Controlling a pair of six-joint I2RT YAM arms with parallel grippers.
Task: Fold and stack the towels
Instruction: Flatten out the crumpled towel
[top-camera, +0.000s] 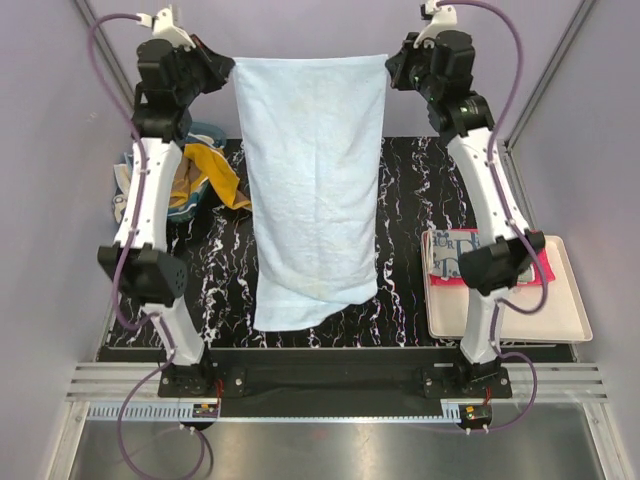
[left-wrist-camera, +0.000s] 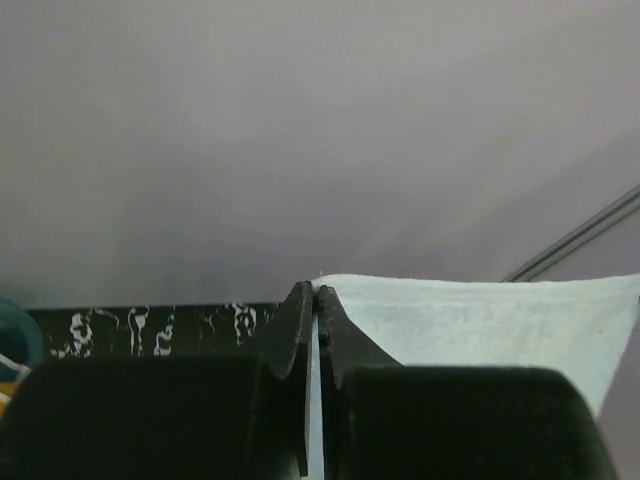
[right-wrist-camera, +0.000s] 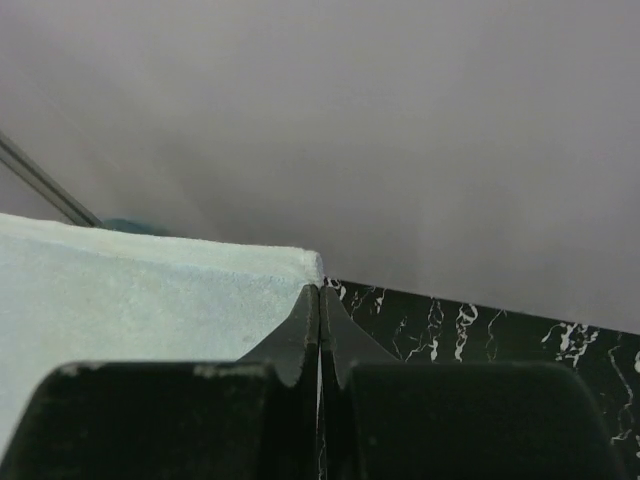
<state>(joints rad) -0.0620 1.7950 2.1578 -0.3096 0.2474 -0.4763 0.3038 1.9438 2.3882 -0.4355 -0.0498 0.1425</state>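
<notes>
A plain light blue towel (top-camera: 312, 190) hangs stretched between my two raised grippers, its lower edge near the table's front. My left gripper (top-camera: 228, 70) is shut on its top left corner; the left wrist view shows the cloth (left-wrist-camera: 480, 325) pinched between the fingers (left-wrist-camera: 316, 300). My right gripper (top-camera: 392, 68) is shut on the top right corner; the right wrist view shows the cloth (right-wrist-camera: 140, 290) at the gripper's tip (right-wrist-camera: 319, 295). A yellow towel (top-camera: 205, 180) lies in the teal basket (top-camera: 135, 185) at the left. Folded towels, a grey patterned one (top-camera: 450, 250) over a red one (top-camera: 545, 268), lie on the cream tray (top-camera: 560, 320) at the right.
The black marbled table top (top-camera: 410, 200) lies under the hanging towel. The basket stands beside the left arm, the tray beside the right arm. Grey walls close the back and sides.
</notes>
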